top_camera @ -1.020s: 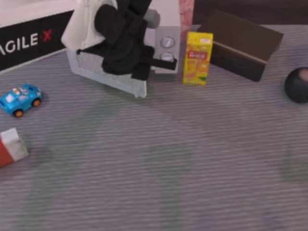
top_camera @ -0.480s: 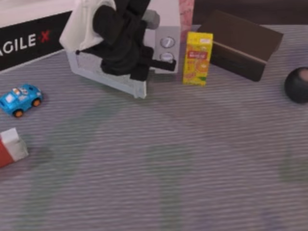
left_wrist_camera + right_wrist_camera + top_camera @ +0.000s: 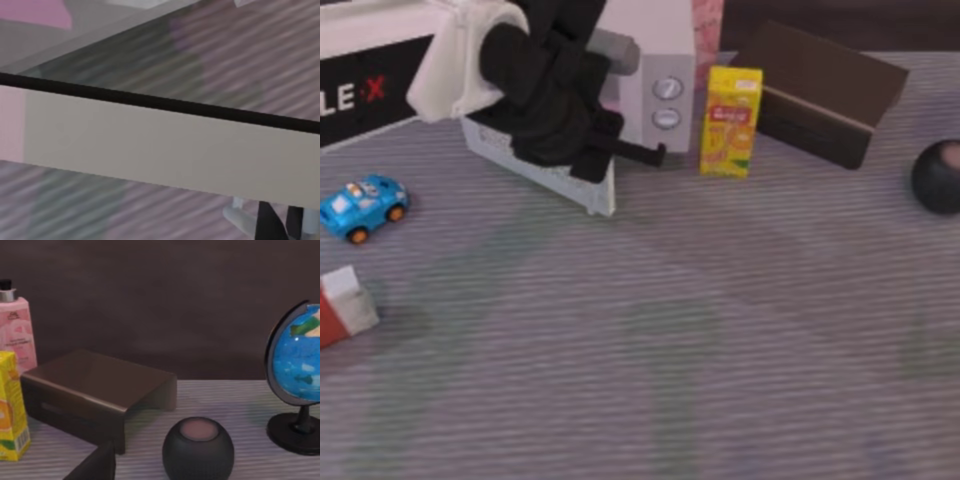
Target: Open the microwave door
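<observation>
The light-grey microwave (image 3: pixel 658 45) stands at the back middle of the table, its two silver knobs (image 3: pixel 667 88) facing front. The microwave door (image 3: pixel 552 178) stands swung out to the left, its free edge pointing right and toward the table's front. My left arm's black wrist covers most of the door, and my left gripper (image 3: pixel 612 160) is shut on the door by that free edge. In the left wrist view the door's pale edge (image 3: pixel 165 145) fills the middle and the dark fingers (image 3: pixel 272 225) sit beside a light-grey handle. My right arm is out of the top view, parked at the right.
A yellow juice carton (image 3: pixel 731 120) stands right beside the knob panel, with a brown box (image 3: pixel 825 90) and a pink bottle (image 3: pixel 707 25) behind it. A dark round speaker (image 3: pixel 938 175) is at the right edge, next to a globe (image 3: pixel 297 375). A blue toy car (image 3: pixel 362 207) and a red-and-white block (image 3: pixel 342 305) lie at the left.
The door has swung farther open, its free edge moving left and away from the knob panel. My left arm has moved left and slightly to the front with it.
</observation>
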You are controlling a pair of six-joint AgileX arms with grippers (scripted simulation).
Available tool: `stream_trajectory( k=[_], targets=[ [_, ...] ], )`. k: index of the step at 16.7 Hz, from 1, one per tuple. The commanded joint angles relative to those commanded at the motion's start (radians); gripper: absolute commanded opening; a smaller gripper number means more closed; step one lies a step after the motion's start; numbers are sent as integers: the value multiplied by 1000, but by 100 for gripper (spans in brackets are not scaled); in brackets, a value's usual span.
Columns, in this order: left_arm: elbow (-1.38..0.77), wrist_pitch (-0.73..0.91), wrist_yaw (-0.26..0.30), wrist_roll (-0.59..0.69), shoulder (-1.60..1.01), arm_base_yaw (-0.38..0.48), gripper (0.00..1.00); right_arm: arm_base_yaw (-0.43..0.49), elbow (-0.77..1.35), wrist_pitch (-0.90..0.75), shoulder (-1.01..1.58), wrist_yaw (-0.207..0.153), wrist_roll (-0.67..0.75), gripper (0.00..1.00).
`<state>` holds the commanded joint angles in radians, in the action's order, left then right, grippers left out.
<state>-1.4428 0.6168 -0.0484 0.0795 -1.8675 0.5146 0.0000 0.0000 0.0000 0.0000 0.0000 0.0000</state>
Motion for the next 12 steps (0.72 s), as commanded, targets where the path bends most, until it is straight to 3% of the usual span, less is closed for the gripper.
stream_trajectory(
  k=[12],
  targets=[
    [0,0,0,0,0,0,0,0,0,0,0,0,0,100]
  ],
)
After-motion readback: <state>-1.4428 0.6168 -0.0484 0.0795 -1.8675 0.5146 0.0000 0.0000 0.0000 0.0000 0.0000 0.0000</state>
